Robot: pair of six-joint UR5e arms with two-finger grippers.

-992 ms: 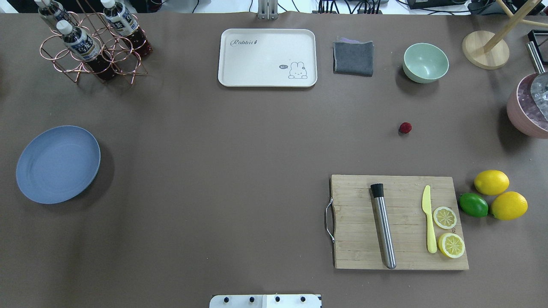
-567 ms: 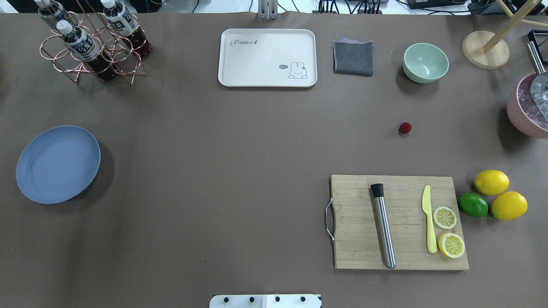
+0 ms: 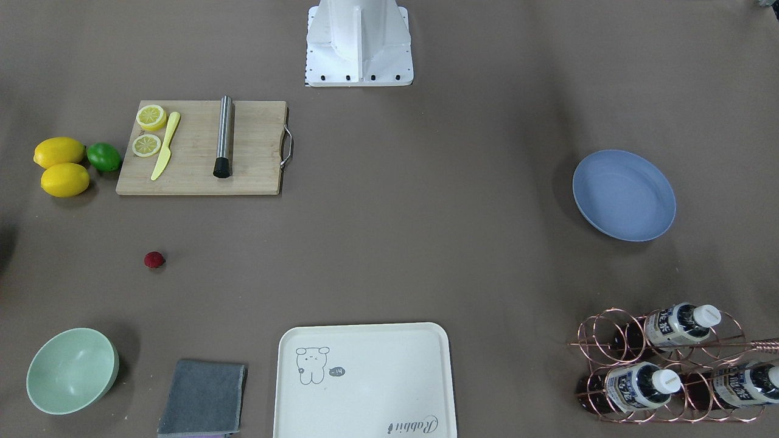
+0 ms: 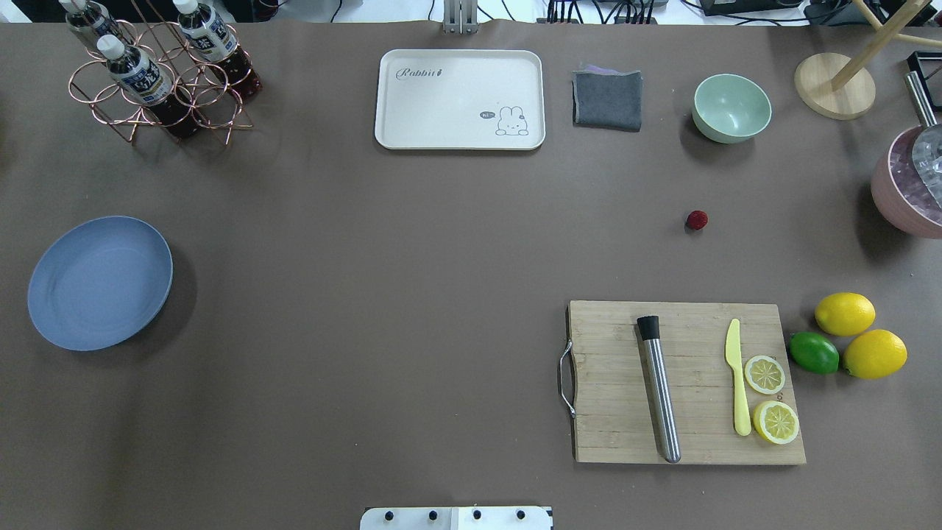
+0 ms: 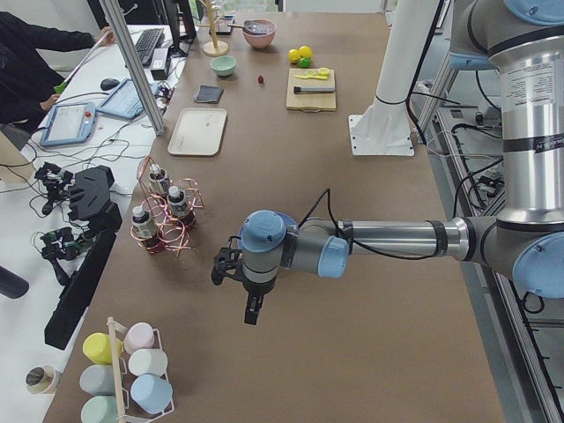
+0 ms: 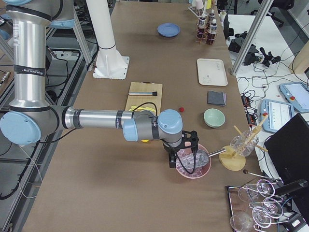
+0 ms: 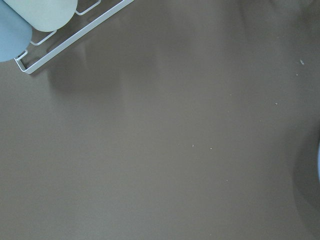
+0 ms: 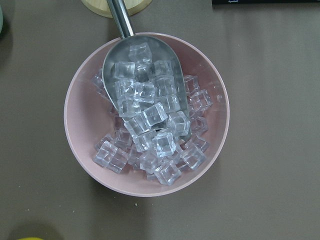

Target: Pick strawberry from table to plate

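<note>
Strawberry [image 4: 697, 219] alone on the brown tabletop [image 4: 368, 243], between the mint-green bowl [image 4: 731, 108] and the wooden cutting board [image 4: 611, 368], touching neither. The blue plate [image 4: 99, 282] sits bare, well apart, on my left side. My right claw [image 6: 182, 162] hangs over a pink bowl [image 8: 80, 130] of ice cubes [image 8: 150, 125]. My left claw [image 5: 251, 315] hangs above open cloth near a wire cup rack [image 7: 75, 37]. Whether either claw is spread or closed, I cannot tell, because only the side cameras catch them.

Trouble I judge likely: the berry is tiny and round, so a pinch slightly off centre could send it rolling, and too hard a squeeze could bruise it. The metal scoop [image 8: 120, 15] jutting from the ice bowl lies close to my right arm and could be knocked. The carry would run nearly the whole tabletop, a long way for so small a thing to slip.

Overhead and front cameras show berry and plate but none of my arms; the side cameras show the arms. The right wrist camera shows the ice directly beneath that claw. The left wrist camera shows no berry.
</note>
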